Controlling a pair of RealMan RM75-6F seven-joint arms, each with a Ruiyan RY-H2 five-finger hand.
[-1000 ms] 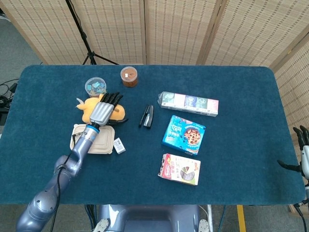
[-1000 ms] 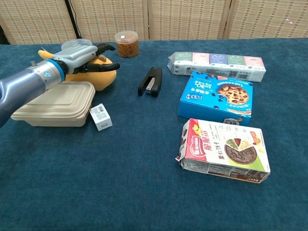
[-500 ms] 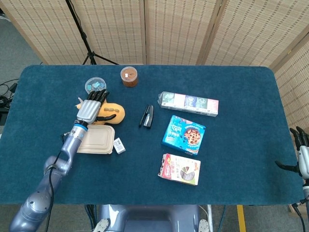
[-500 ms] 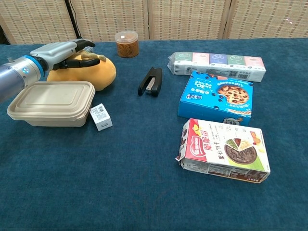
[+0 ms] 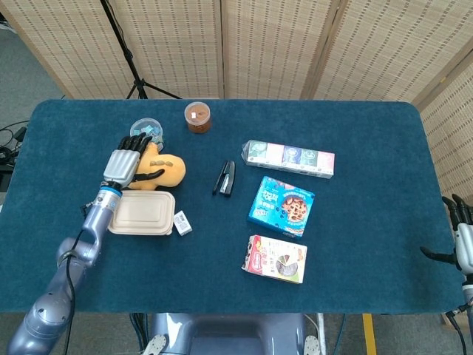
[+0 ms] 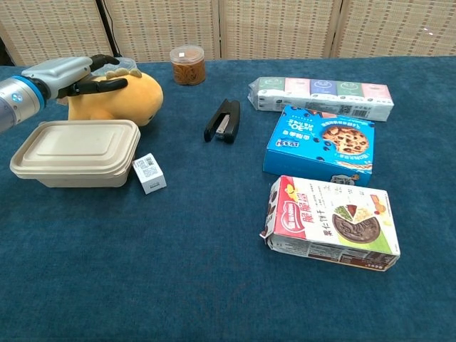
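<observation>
While the left hand (image 5: 124,164) hovered with fingers spread over the yellow plush toy (image 5: 166,169), gripping nothing, the right hand (image 5: 462,237) hung open beyond the counter (image 5: 369,244) edge.

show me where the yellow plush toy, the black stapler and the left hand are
yellow plush toy (image 6: 128,100), chest view, on its rounded body.
black stapler (image 6: 224,121), chest view, on the middle of its top arm.
left hand (image 5: 122,164), head view, on the back of the hand.
</observation>
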